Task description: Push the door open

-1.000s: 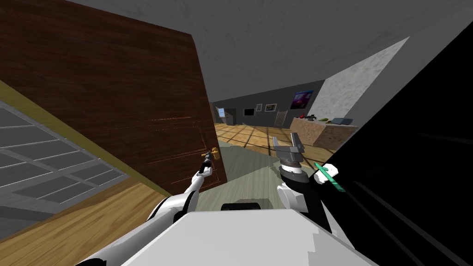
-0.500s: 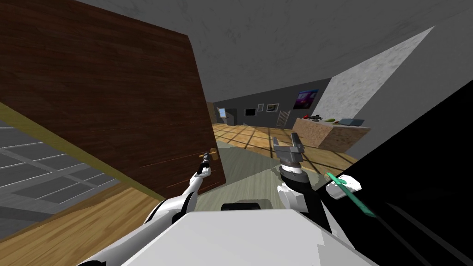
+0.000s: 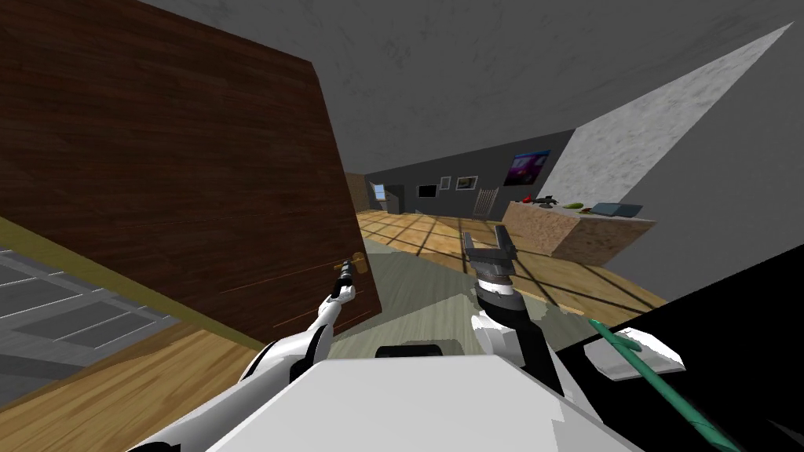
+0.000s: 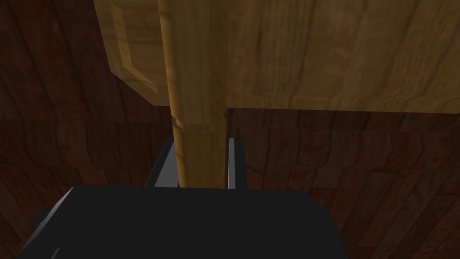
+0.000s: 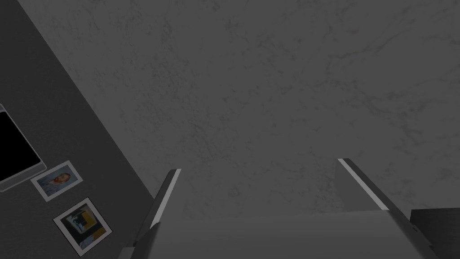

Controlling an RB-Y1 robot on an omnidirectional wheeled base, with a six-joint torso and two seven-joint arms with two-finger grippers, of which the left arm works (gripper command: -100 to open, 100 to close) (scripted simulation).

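Head view: dk wood door (image 3: 196,173), gridded flr (image 3: 440,235)

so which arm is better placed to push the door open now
Left. The left gripper is shut on the door handle, right at the dark wood door. The right gripper is open and raised, apart from the door.

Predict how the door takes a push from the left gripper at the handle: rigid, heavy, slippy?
Probably rigid and heavy: the door is a tall dark wood slab, so it should swing, not flex. It is already ajar, so likely no latch resistance. The left gripper clamps the smooth rounded handle; it may slip.
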